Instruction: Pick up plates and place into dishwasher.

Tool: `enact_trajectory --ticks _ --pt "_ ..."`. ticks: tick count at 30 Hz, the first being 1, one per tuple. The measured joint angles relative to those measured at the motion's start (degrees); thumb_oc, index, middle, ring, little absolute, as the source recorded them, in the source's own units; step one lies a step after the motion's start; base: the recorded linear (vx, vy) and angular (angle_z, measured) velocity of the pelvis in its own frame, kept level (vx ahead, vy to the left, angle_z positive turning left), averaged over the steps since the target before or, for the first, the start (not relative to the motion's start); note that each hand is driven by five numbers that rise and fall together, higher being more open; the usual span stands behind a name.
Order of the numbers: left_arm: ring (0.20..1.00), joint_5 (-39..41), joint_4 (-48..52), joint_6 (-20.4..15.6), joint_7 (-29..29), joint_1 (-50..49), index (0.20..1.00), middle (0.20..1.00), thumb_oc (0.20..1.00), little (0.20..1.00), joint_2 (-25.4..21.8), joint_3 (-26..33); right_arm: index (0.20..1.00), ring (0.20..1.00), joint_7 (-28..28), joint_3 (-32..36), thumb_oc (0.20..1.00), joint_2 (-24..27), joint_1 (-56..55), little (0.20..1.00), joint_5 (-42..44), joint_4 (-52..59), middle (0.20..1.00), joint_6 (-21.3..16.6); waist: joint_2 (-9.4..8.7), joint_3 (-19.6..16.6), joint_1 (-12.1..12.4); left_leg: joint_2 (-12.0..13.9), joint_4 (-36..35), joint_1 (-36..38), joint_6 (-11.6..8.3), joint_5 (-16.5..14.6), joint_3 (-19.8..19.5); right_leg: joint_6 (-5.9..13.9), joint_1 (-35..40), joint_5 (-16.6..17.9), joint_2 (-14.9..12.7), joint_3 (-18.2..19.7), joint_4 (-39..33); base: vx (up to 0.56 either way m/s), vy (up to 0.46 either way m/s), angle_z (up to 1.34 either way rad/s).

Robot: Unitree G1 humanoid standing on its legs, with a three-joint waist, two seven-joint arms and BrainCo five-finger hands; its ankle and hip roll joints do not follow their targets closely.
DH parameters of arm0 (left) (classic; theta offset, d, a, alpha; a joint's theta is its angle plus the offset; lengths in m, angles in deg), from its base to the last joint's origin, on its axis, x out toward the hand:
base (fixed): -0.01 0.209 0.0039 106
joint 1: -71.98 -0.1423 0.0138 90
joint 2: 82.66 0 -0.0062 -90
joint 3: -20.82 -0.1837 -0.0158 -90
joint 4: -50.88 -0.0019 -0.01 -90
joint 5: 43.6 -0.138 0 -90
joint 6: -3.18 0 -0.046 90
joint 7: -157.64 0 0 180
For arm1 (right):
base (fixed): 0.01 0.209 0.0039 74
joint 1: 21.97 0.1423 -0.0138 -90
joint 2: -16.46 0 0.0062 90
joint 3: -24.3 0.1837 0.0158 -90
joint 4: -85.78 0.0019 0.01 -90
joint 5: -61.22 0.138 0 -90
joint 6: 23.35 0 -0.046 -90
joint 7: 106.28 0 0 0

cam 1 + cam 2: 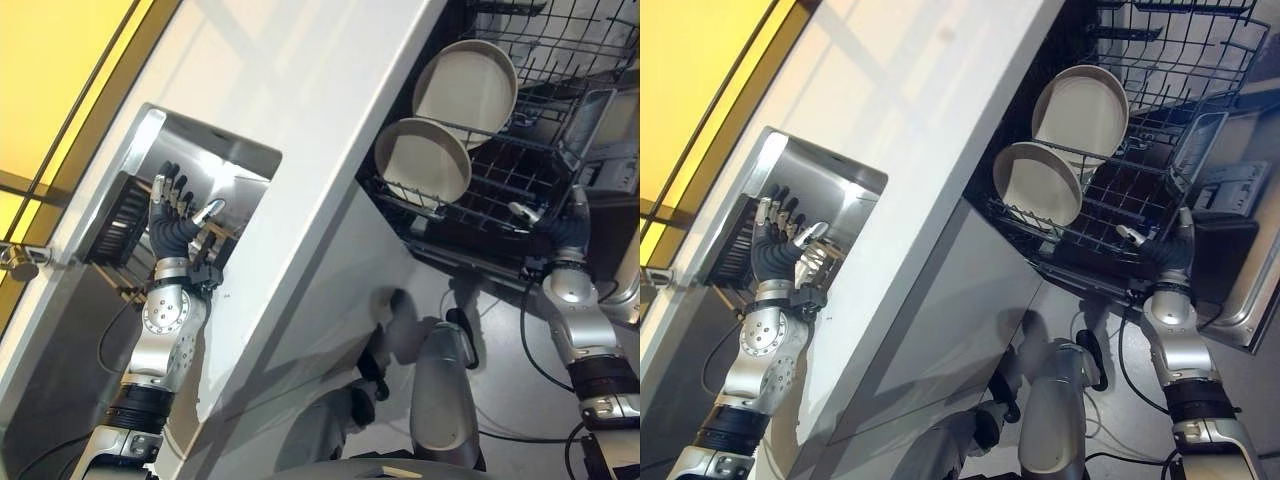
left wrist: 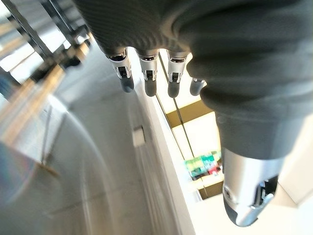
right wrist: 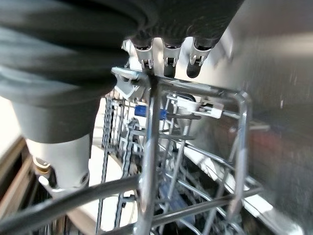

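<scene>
reaching left hand [image 1: 175,222] spread over sink [image 1: 240,165] | right hand [image 1: 560,225] fingers straight at rack [image 1: 500,180] | plates [image 1: 425,160] partly wire-hidden

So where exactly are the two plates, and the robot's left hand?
Upper plate [image 1: 470,85], left eye view, on its pale inner face.
Lower plate [image 1: 425,160], left eye view, on the middle of its face, standing in the dishwasher rack [image 1: 520,185].
Left hand [image 1: 172,215], left eye view, on its dark palm.

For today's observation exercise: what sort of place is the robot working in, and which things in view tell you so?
Most likely a kitchen: a sink set into a white counter, and beside it a dishwasher rack holding two plates.
</scene>
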Motion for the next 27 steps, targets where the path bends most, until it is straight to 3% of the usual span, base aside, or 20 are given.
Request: enact_trajectory --ticks 12,18,27 --pt "1.0 0.0 -0.08 2.75 1.28 -3.89 1.0 1.0 1.0 1.0 0.15 0.0 1.0 1.0 0.78 -1.91 1.0 -0.65 8.71 1.0 0.2 -7.13 1.0 3.38 0.01 0.0 5.98 -2.52 2.53 -1.11 1.02 0.04 -3.42 0.9 1.75 -0.81 -3.82 -2.85 1.1 0.07 0.041 0.18" --pt "1.0 0.04 0.2 3.14 1.86 -5.46 1.0 1.0 1.0 1.0 0.1 -0.27 1.0 1.0 2.96 -2.16 1.0 0.24 12.1 1.0 1.06 -7.82 1.0 5.4 0.03 -0.02 7.79 -5.09 3.19 -2.18 2.47 -0.25 -4.36 2.43 1.44 -1.22 -6.69 -3.05 1.83 -0.03 0.102 0.16" --pt "1.0 1.97 3.0 3.37 1.66 -6.62 1.0 1.0 1.0 1.0 -0.58 -0.24 1.0 1.0 3.78 -3.2 1.0 1.37 18.47 1.0 2.35 -13.65 1.0 5.73 0.08 -0.05 9.97 -6.62 4.11 -5.32 2.94 -0.09 -5.55 3.34 -0.3 -0.83 -8.94 -4.55 1.94 -0.09 0.068 0.12"
